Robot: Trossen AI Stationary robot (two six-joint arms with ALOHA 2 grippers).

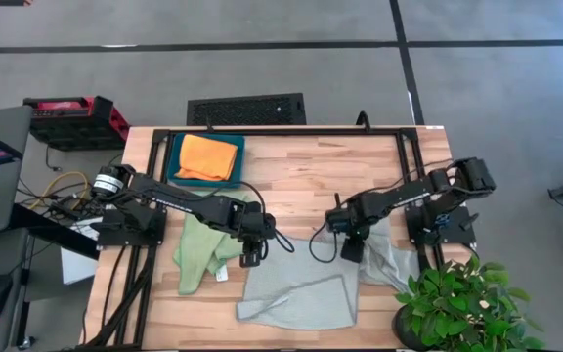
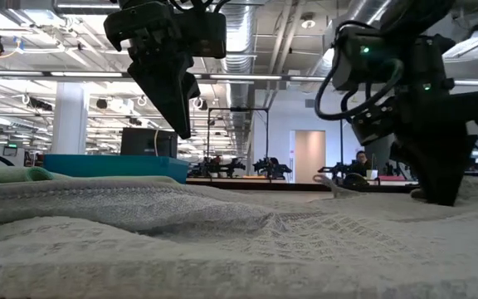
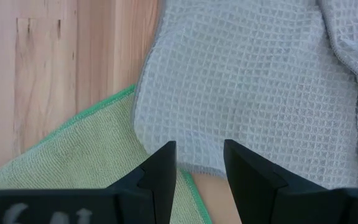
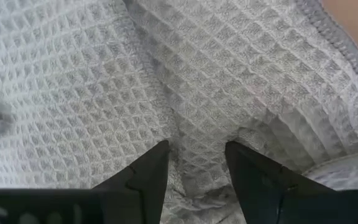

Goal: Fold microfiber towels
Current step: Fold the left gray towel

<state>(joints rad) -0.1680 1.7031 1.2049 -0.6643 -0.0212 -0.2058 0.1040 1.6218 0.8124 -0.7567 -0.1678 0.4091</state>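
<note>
An orange towel (image 1: 208, 156) lies in the dark teal tray (image 1: 173, 156) at the far left. A light green towel (image 1: 198, 249) lies crumpled on the table, and its edge shows in the left wrist view (image 3: 86, 155). One pale grey towel (image 1: 296, 298) lies near the front edge, with a corner (image 3: 247, 81) over the green one. My left gripper (image 1: 250, 259) hangs open above that corner (image 3: 199, 158), clear of the cloth (image 2: 181, 124). The other pale grey towel (image 1: 389, 259) lies rumpled at the right. My right gripper (image 1: 352, 252) is open and down on it. My right gripper comes from above, pointing down, onto the rumpled grey towel, some way in from its hemmed edge (image 4: 347, 56). Its two fingertips (image 4: 157, 158) stand apart on the cloth, and a small ridge of cloth (image 4: 197, 134) rises between them. The towel lies on the table.
A potted plant (image 1: 457, 303) stands at the table's near right corner, close to the right grey towel. A black frame rail (image 1: 291, 132) runs along the far edge. Bare wood (image 1: 301, 176) lies to the right of the tray.
</note>
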